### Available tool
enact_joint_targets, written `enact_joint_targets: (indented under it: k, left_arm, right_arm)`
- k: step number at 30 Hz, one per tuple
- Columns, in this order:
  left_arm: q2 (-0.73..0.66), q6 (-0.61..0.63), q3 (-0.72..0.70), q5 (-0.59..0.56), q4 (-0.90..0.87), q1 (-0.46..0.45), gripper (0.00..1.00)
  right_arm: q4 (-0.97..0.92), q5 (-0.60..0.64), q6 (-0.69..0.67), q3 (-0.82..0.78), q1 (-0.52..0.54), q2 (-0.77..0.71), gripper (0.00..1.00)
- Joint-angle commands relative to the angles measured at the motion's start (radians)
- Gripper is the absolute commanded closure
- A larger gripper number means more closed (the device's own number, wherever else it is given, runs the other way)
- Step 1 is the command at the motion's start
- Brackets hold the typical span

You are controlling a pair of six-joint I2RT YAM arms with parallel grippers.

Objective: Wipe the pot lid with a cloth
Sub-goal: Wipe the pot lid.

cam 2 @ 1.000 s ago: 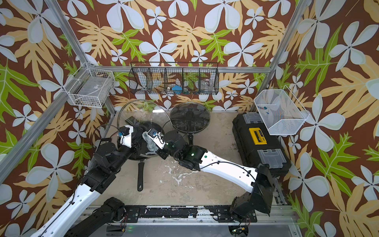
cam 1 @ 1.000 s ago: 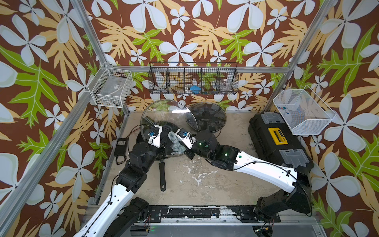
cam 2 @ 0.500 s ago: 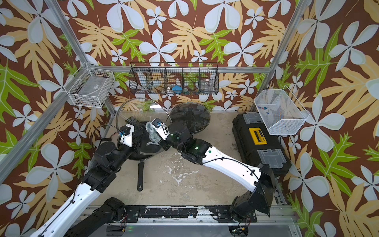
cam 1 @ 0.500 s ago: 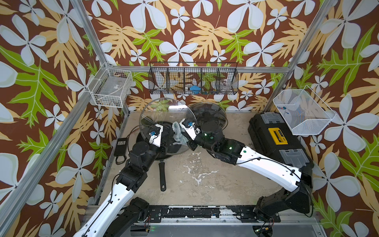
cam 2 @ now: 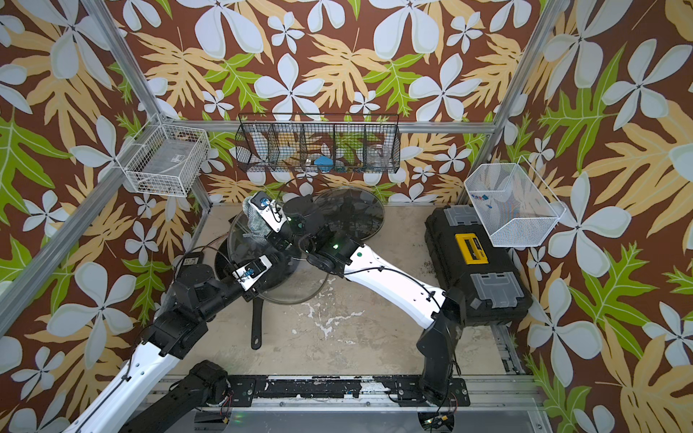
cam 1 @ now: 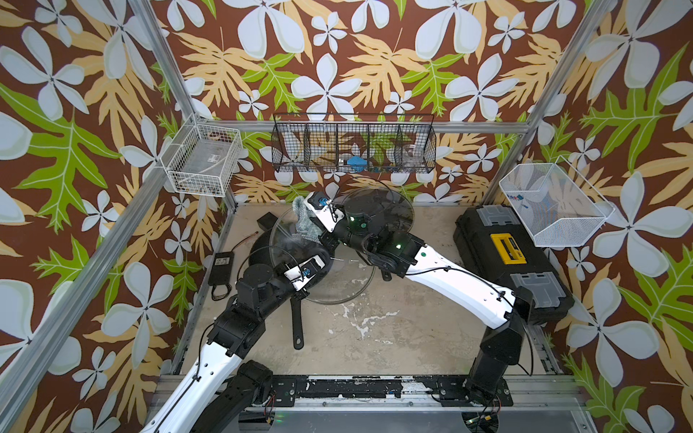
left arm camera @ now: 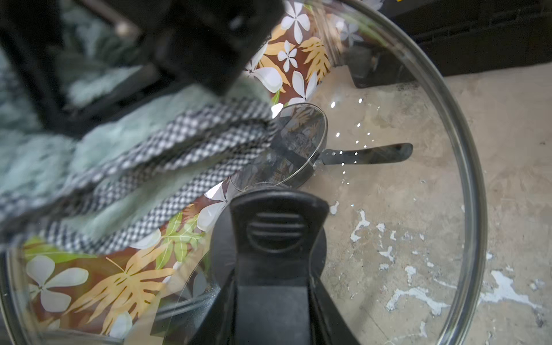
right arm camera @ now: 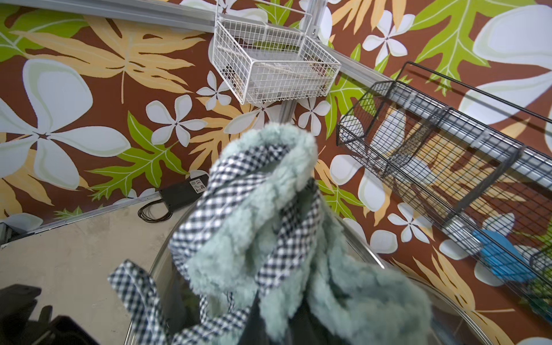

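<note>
Adapter writing: the power adapter (cam 1: 221,265) at 9 o'clock on the table (cam 1: 393,330) bears "FC"; its finer print is too small to read.
Toolbox writing: the black toolbox (cam 1: 525,285) at 3 o'clock has a yellow plate with dark print, unreadable.
Pot lid place: the pot lid (cam 1: 347,279) hangs off the table at about 10 o'clock, over the frying pan (cam 1: 298,322).
Pot lid axis: round glass with no long axis; its face shows almost full in both top views.
Pan axis: the handle runs toward 6 o'clock.
Left gripper: the left gripper (cam 1: 320,258) is clamped on the lid's black knob (left arm camera: 276,227).
Right gripper: the right gripper (cam 1: 304,210) is clenched on the cloth (cam 1: 308,230).
Cloth: bunched, it lies against the glass at the lid's 11 o'clock edge, its length roughly along the 12-to-6 line.
</note>
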Motion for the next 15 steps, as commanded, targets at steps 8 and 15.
enact_joint_targets:
  k: [8,15]
  left_arm:
    - [-0.019,0.060,-0.004,-0.027,0.171,0.000,1.00]
    - [-0.016,-0.181,-0.023,-0.119,0.233,0.000,1.00]
  right_arm:
    - [-0.052,0.078,-0.041,0.024,0.013,0.005,1.00]
    - [0.064,0.129,0.027,-0.245,-0.065,-0.198,1.00]
